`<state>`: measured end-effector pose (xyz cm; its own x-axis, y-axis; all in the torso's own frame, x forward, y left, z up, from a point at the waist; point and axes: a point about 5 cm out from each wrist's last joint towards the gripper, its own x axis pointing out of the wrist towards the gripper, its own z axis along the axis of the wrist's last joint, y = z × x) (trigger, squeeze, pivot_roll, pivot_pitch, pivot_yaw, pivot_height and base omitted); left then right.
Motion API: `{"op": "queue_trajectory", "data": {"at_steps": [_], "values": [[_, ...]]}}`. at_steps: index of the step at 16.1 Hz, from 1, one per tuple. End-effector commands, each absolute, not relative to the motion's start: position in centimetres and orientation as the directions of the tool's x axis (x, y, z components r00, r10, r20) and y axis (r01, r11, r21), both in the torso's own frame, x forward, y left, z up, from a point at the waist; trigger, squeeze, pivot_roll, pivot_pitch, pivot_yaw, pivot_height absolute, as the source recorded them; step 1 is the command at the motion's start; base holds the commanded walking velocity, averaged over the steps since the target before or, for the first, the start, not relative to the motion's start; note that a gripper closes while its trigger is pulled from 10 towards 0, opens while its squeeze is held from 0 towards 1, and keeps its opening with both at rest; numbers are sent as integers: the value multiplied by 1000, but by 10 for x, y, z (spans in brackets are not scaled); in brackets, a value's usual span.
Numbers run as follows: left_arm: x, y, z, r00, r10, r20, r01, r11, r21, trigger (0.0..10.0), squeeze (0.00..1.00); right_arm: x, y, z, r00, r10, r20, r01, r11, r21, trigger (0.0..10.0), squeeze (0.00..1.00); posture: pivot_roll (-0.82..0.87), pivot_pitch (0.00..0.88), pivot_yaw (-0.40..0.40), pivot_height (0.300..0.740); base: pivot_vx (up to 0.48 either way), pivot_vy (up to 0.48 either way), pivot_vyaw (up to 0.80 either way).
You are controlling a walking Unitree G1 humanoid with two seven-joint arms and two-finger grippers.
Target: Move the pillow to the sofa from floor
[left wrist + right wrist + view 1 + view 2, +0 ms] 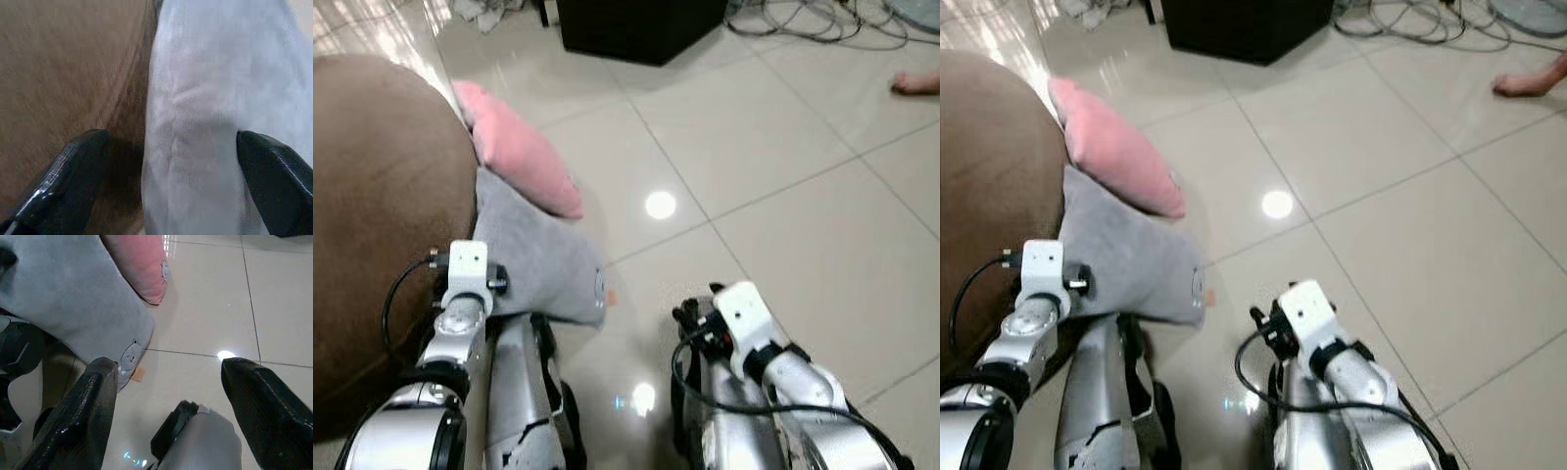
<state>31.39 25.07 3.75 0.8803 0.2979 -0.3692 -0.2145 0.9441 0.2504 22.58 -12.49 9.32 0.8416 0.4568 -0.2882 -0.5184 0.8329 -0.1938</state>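
Nearest: two silver arms with white wrist housings and black cables, angled down over glossy beige floor tiles (783,147) with thin grout lines and bright lamp reflections.

Left gripper (171,161): fingers spread wide, one black glossy finger (73,171) on the brown sofa side, the other on the far side of a fold of grey pillow (533,255); fold lies between the fingers, contact at the right finger edge, firm clamping not confirmable.

Right gripper (171,396): fingers set wide apart, nothing between them, hovering above bare tile just beside the grey pillow corner.

Grey pillow: soft, matte, short-pile fabric, flat wedge shape, small bear emblem (129,355) at the corner; leaning against the rounded brown sofa (372,196) side, lower corner on the floor.

Beyond: pink pillow (519,147), plump, smooth, overlapping the grey pillow's upper edge, also against the sofa.

Farthest: black box-shaped cabinet (636,24), tangled cables (813,20), a person's bare foot (915,83).
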Motion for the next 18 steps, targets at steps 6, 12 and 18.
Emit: {"op": "queue_trajectory", "data": {"at_steps": [6, 12, 18], "values": [[307, 243, 23, 857, 261, -444, -148, 950, 274, 2039, 0, 214, -115, 88, 802, 509, -312, -575, 799, -173, 10000, 0, -129, 329, 10, 509, 0, 0, 0], [314, 236, 28, 871, 231, -434, -131, 960, 248, 0, 0, 212, -115, 89, 792, 526, -308, -590, 790, -168, 10000, 0, -130, 321, 17, 509, 0, 0, 0], [315, 236, 29, 874, 220, -433, -122, 962, 242, 0, 0, 213, -114, 88, 789, 533, -304, -596, 786, -167, 10000, 0, -125, 315, 18, 509, 0, 0, 0]]}}
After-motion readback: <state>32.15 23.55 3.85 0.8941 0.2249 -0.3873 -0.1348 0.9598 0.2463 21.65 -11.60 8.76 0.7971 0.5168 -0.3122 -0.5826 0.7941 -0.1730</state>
